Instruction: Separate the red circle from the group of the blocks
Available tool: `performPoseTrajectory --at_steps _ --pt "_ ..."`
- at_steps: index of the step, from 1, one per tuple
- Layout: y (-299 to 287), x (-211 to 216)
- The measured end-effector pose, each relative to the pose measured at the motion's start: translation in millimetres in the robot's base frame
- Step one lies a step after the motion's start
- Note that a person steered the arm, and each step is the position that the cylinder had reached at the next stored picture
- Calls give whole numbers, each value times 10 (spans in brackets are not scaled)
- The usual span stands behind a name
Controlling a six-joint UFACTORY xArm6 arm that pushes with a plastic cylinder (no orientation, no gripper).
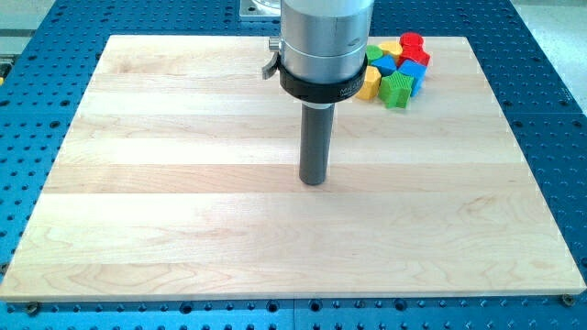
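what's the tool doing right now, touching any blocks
My tip: no gripper, holds nothing, touches no block; the cluster with the red circle sits toward the view's top right.

Probably a robotics lab: wooden board (pixel 183 229) on blue perforated metal bench (pixel 541 55)

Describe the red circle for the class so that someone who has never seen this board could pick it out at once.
Start at the wooden board and go to its corner at the view's top right, where a tight cluster of coloured blocks sits, well away from my tip. The red circle is at the cluster's top right edge. It is a round red cylinder, while the red block just below it looks angular.
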State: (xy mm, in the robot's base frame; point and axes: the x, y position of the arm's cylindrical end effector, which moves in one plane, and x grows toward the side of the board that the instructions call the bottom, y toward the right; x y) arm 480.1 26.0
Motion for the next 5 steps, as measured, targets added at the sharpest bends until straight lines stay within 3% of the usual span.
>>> performPoseTrajectory --at_steps 1,3,4,5 --pt "224 -78" --pt "1428 -220" --pt "2102 -677" --pt "2223 -1507"
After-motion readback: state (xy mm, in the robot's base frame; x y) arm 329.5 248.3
